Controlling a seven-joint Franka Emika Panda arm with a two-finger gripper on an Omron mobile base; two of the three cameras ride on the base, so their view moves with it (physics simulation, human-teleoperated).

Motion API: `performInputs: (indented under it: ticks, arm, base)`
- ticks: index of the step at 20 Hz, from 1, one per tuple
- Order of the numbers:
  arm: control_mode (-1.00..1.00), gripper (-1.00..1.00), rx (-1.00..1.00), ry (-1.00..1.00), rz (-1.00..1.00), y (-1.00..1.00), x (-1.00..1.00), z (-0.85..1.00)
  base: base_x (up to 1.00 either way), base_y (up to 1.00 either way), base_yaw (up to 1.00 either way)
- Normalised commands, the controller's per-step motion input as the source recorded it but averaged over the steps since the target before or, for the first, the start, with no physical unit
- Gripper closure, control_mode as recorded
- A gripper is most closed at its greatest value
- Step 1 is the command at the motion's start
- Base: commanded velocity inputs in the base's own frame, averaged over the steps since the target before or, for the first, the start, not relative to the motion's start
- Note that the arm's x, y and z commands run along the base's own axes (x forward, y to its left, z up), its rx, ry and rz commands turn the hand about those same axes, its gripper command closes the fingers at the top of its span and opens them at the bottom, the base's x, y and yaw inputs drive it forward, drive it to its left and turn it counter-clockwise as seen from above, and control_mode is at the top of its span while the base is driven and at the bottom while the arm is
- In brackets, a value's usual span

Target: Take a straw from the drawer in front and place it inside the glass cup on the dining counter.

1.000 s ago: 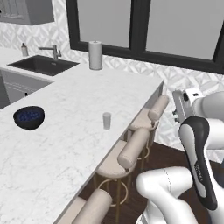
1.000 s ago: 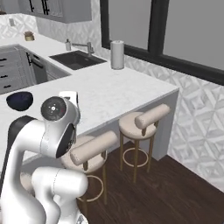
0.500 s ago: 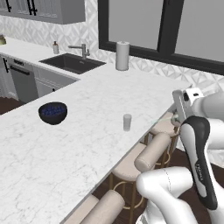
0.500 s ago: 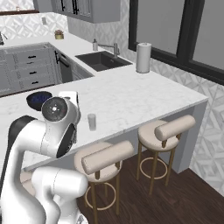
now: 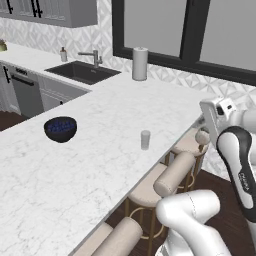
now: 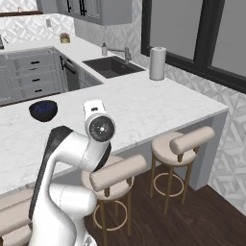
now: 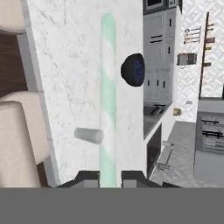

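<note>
White marble covers the desk, a long slab with padded stools tucked along its edge. On it the glass cup stands near that edge, well apart from the dark blue bowl; a paper-towel roll stands at the far end by the sink. My hand is clenched on the straw, a pale green stick pointing out over the desk.

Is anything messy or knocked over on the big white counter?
No, nothing stands out. The glass cup stands upright on the dining counter, the dark blue bowl sits level, and the paper-towel roll is upright. No spills.
</note>
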Motion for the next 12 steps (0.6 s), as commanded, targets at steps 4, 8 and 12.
performInputs:
  ticks: [4, 8, 12]
  arm:
    - [-1.00, 1.00, -0.04, 0.22, 0.00, 0.03, 0.96, 0.00]
    - [-1.00, 1.00, 0.00, 0.49, 0.04, 0.00, 0.83, 0.00]
    - [-1.00, 1.00, -0.13, 0.18, 0.05, 0.01, 0.54, 0.00]
  base:
    - [0.00, 0.00, 0.00]
    - [0.00, 0.00, 0.00]
    - [0.00, 0.00, 0.00]
